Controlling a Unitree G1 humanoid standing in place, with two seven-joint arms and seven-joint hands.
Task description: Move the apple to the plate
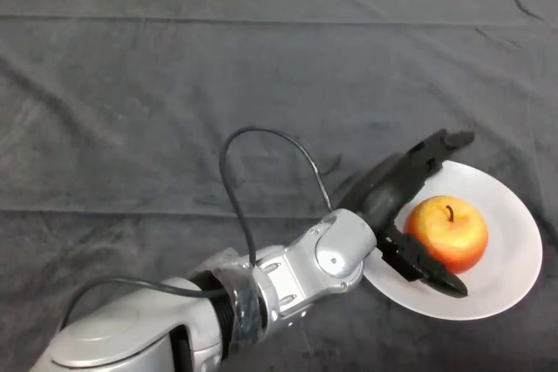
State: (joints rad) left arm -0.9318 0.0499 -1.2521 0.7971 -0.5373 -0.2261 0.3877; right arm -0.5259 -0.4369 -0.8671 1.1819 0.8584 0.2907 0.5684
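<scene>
Hiding the plate's (514,250) left rim, the robot hand (394,191) flanks the apple (447,233).

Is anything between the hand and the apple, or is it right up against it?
Nothing: in the head view the left hand brackets the apple on the white plate, its open fingers alongside; actual contact is unclear.

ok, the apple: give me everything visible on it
The apple is red shading to yellow-orange on its upper left, smooth and glossy, with a short dark stem pointing up. It sits upright and looks whole, on the white plate, at about the plate's centre. The left hand brackets it from the left, fingers spread above and below; whether they touch the skin cannot be told.
</scene>
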